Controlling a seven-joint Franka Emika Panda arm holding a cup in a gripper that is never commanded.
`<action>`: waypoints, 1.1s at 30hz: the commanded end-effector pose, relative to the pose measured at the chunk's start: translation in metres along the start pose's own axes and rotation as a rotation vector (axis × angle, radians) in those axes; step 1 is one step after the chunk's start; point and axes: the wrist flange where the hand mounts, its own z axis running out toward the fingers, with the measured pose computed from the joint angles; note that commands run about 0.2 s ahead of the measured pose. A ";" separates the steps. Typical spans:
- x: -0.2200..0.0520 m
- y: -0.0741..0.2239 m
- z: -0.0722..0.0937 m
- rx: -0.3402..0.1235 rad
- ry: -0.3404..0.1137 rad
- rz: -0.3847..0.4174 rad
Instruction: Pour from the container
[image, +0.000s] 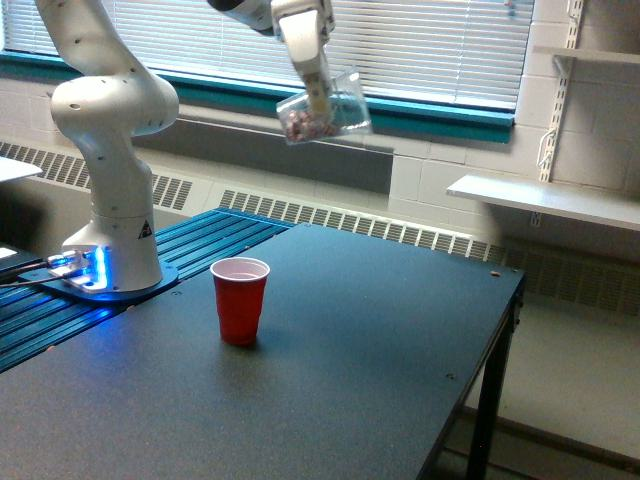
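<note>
Clear plastic cup (325, 106) is hanging high in the air, in front of the window blinds (420, 40) and well above the tabletop (330, 380). It is see-through, so the teal window sill (440, 112) behind it is showing through its walls. The cup is leaning strongly to one side: its bottom is pointing toward the exterior view's left and a little down, and its wide mouth is pointing toward the exterior view's right. Small pinkish-red and white pieces (303, 127) are lying together in the low part near the bottom. None of them are leaving the mouth.

The end effector (318, 98) is coming down from the top of the picture and is gripping the clear plastic cup at its side, with one pale finger lying against the cup wall. The white arm (105, 110) is standing on its base (100, 275) at the exterior view's left, where a blue light is glowing.

An opaque red cup (240, 300) with a white inside is standing upright on the dark tabletop, below the clear plastic cup and somewhat to the exterior view's left of it, well apart from it. Its inside is looking empty from this angle, though the bottom is hidden.
</note>
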 end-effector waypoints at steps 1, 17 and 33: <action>-0.022 0.017 0.016 -0.032 -0.040 -0.107; -0.073 0.055 0.047 -0.064 -0.101 -0.214; -0.116 0.076 0.067 -0.106 -0.163 -0.322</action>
